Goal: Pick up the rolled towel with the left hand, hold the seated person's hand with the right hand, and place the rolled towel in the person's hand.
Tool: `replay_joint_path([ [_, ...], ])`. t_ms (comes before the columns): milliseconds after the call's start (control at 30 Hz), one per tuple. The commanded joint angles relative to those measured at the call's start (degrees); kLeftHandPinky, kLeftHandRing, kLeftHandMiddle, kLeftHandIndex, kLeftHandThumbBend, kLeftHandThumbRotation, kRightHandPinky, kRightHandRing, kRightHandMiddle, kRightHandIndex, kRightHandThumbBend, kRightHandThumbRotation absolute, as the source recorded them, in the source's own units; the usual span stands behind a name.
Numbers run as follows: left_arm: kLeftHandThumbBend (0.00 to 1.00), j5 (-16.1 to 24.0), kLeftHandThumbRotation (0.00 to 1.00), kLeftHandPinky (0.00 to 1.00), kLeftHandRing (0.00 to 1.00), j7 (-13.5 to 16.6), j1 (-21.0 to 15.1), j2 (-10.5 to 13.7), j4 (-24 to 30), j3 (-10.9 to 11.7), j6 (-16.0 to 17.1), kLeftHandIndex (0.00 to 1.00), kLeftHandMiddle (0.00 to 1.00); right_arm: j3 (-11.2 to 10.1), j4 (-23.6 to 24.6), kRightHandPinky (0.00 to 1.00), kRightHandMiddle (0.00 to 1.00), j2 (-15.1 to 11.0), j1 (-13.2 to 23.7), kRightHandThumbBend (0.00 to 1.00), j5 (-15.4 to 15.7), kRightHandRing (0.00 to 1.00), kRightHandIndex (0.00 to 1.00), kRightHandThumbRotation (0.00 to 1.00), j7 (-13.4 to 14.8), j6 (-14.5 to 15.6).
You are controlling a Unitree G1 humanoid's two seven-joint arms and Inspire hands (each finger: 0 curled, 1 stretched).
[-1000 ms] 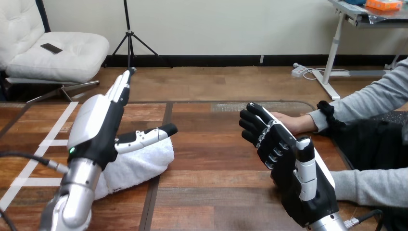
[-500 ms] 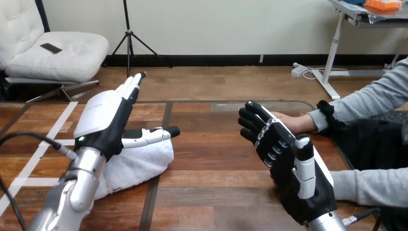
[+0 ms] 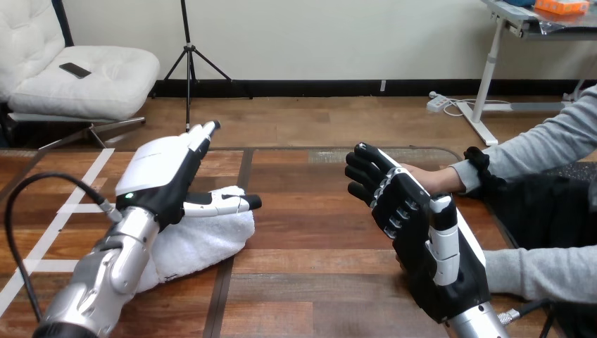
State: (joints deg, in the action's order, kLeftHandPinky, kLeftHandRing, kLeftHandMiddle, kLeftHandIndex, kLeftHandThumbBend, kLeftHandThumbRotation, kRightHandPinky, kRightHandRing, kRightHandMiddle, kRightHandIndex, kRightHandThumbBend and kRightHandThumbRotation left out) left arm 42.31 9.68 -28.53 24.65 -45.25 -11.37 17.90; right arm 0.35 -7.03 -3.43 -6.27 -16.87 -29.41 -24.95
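Right, left hand [image 3: 158, 172] is parked over the far end of the rolled towel [image 3: 208, 239], which lies on the table [image 3: 310, 282] at the robot's left, not yet lifted. Fingers are straight and together, pointing fwd. The thumb [image 3: 225, 204] sticks out to the side across the top of the roll. Looks like a straddle setup: fingers on the far side, thumb over the top, so a close would wrap the roll. Nothing is clamped yet, and I can't tell if the thumb is touching the cloth or just above it.

Right hand [image 3: 415, 239] stands on edge, palm turned inward, fingers loosely spread and only slightly bent, gripping nothing. It's just beside the person's hand [image 3: 433, 179], which rests on the table at the view's right, partly hidden behind the robot's fingers. Prob. waiting there so it can take that hand once the towel is up. Contact btwn the two? Can't tell.

Vs a sec ago: left hand has tipped fwd and dropped, the forearm has swung lower, and the thumb is closer to the towel. Towel hasn't budged. Right hand has crept a touch up and left, otherwise the same pose. Person's hand unchanged.
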Motion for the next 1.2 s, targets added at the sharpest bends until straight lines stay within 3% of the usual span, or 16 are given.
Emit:
replay_joint_path([
  [0,1.00,1.5,0.68,0.91,0.92,0.9,-9.0,1.5,-5.1,-3.0,-0.7,0.93,0.95,0.3,-0.4,0.93,0.90,1.0,4.7,0.92,0.2,0.92,0.88,1.00,0.3,-1.9],
  [567,1.00,3.2,0.68,0.91,0.92,-0.4,-16.4,0.4,-17.2,-8.8,-3.9,0.92,0.94,0.3,0.0,0.91,0.88,1.2,5.1,0.94,0.8,0.91,0.86,1.00,0.6,-2.1],
  [1167,1.00,2.7,0.70,0.93,0.94,-5.8,-20.7,-1.1,-24.9,-13.1,-8.2,0.93,0.94,0.4,0.7,0.91,0.88,1.4,5.2,0.97,1.1,0.91,0.86,1.00,1.0,-1.5],
])
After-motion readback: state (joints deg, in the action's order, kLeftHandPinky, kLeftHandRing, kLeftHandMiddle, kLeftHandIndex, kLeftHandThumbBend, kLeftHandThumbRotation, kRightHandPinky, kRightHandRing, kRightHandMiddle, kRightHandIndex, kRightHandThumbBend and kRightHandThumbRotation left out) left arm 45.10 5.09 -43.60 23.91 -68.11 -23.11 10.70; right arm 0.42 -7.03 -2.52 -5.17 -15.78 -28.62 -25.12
